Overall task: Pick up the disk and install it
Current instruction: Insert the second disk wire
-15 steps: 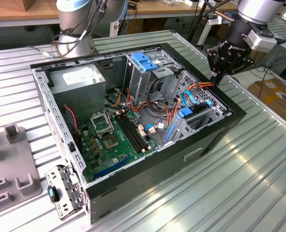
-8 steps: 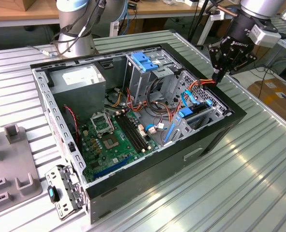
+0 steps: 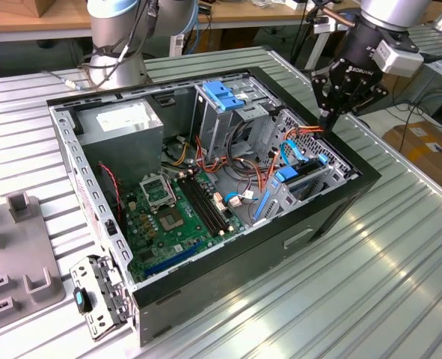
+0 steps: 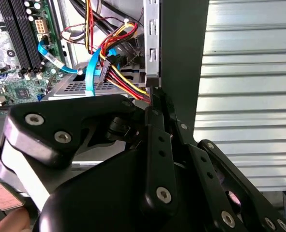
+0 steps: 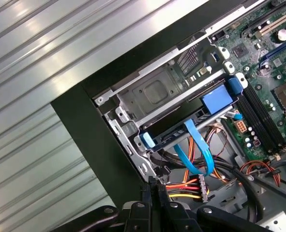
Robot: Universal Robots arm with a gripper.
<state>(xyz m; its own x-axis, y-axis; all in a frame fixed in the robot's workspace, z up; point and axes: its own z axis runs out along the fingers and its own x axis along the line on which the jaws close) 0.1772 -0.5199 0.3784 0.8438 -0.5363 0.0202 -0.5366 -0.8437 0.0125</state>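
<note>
I've got the gripper [image 3: 330,114] over the case [image 3: 340,196] rim, jaws pinched together, holding the red-and-yellow power cable. The disk [image 5: 196,113] sits in the drive cage [image 5: 152,94] by the front wall, blue cable [image 5: 197,152] draped across it.

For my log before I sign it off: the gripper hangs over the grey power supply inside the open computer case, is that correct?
Not quite. The gripper hangs over the drive cage corner, at the exterior view's right of the open computer case. The grey power supply lies at the far side, away from it. The exterior view shows this.
</note>
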